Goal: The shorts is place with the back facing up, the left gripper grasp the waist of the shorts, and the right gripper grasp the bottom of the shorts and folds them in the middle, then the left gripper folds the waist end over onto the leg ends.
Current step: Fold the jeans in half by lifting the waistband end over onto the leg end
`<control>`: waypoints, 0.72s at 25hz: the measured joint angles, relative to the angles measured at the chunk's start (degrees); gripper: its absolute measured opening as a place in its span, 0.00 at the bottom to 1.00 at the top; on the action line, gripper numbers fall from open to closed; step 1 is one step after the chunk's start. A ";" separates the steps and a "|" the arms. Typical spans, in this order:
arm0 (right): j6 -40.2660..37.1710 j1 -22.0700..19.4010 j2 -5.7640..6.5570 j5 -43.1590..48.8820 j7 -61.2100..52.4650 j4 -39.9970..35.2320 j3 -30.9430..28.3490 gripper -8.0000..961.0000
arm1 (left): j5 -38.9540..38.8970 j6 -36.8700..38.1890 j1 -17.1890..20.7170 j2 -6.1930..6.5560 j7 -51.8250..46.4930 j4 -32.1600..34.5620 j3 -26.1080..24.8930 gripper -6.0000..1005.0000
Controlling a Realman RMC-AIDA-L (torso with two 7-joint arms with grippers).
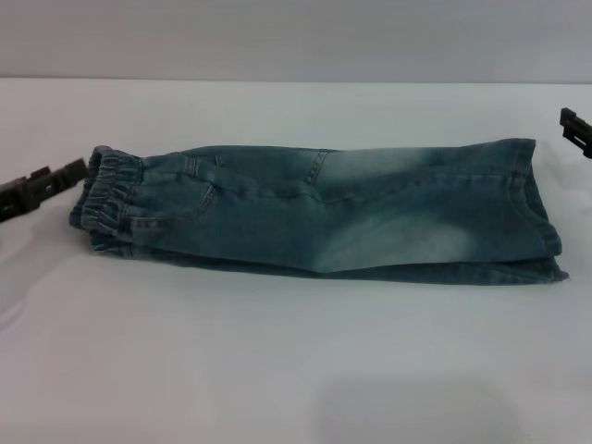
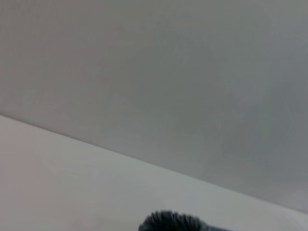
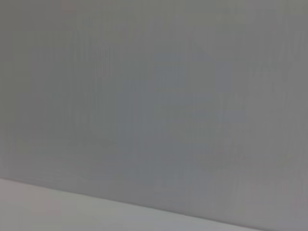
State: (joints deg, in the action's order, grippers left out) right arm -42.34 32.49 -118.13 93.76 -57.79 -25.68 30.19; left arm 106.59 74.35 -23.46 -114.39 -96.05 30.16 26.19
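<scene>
The blue denim shorts (image 1: 324, 213) lie on the white table (image 1: 277, 370), folded lengthwise into one long strip with a back pocket up. The ruffled waist (image 1: 109, 190) is at the left and the hemmed leg ends (image 1: 536, 213) at the right. My left gripper (image 1: 63, 181) is low at the left edge, just beside the waist and apart from it, open and holding nothing. Only a small black part of my right gripper (image 1: 575, 131) shows at the right edge, beyond the leg ends. A dark ruffled bit of the waist (image 2: 171, 222) shows in the left wrist view.
The white table runs wide in front of the shorts and behind them up to a grey wall (image 1: 296, 37). The right wrist view holds only wall and a strip of table.
</scene>
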 joint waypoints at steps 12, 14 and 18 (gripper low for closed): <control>-0.29 1.26 0.27 -0.12 0.05 0.02 -0.12 0.58 | -0.07 0.74 3.43 -2.17 17.68 -0.37 0.61 0.82; -0.50 1.21 0.27 -0.14 0.05 0.02 -0.13 0.58 | -0.03 -0.39 3.46 -2.67 19.49 -0.39 0.78 0.82; -0.94 0.71 0.27 -0.61 0.05 0.02 -0.21 0.58 | 0.48 -4.41 3.29 -3.17 20.83 -0.40 1.71 0.82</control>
State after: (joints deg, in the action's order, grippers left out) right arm -43.29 33.20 -117.85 93.15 -57.74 -25.66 29.98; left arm 107.06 69.94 -20.17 -117.56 -75.22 29.76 27.90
